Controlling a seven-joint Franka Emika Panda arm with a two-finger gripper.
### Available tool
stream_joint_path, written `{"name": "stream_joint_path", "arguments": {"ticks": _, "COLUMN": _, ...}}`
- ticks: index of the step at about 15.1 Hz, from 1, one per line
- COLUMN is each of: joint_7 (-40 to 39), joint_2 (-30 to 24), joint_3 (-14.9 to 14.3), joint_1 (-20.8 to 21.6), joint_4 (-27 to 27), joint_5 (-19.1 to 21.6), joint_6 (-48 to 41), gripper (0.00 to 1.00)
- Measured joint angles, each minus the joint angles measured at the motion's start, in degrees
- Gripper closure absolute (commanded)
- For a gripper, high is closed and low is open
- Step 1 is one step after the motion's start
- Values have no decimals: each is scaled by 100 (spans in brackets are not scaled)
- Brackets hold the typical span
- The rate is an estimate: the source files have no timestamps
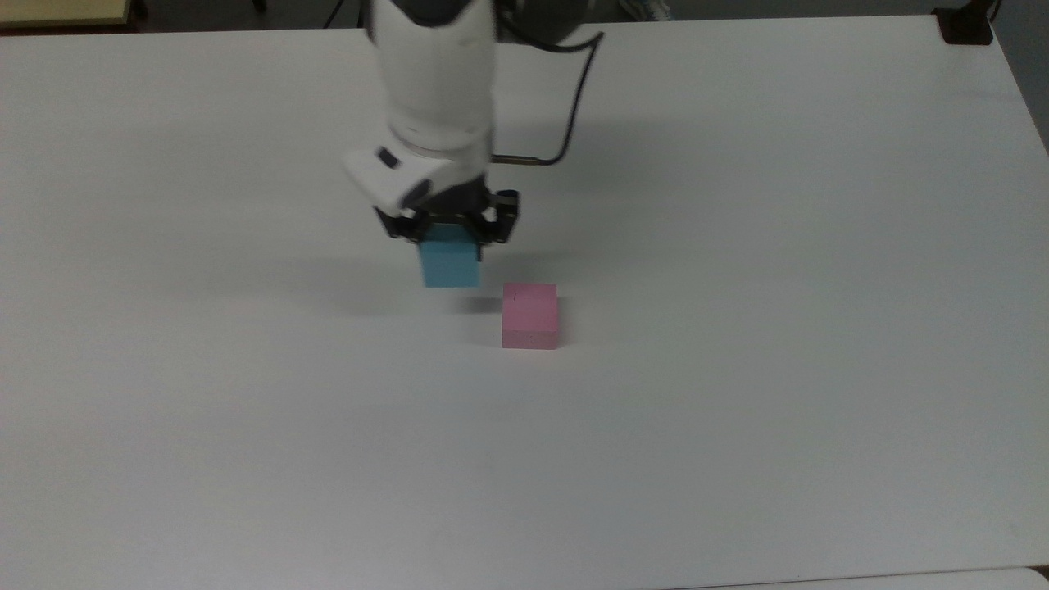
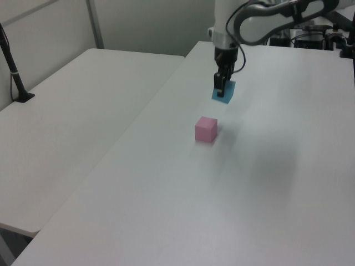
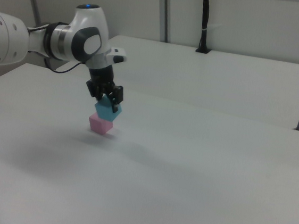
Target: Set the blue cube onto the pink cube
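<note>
Blue cube hangs clamped in the gripper, beside the pink cube; released off-centre, it could tip off or nudge pink.

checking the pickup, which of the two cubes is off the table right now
The blue cube, held up in the gripper fingers; the pink cube sits on the table.
</note>
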Motion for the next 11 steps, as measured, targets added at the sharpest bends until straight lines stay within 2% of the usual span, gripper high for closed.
{"name": "stream_joint_path", "arguments": {"ticks": 4, "joint_7": 28, "joint_2": 483, "joint_3": 4, "joint_1": 379, "joint_4": 270, "joint_5": 32, "joint_6": 286, "gripper": 58}}
{"name": "stream_joint_path", "arguments": {"ticks": 11, "joint_7": 274, "joint_2": 673, "joint_3": 0, "joint_1": 386, "joint_4": 411, "joint_5": 288, "joint_6": 600, "gripper": 58}}
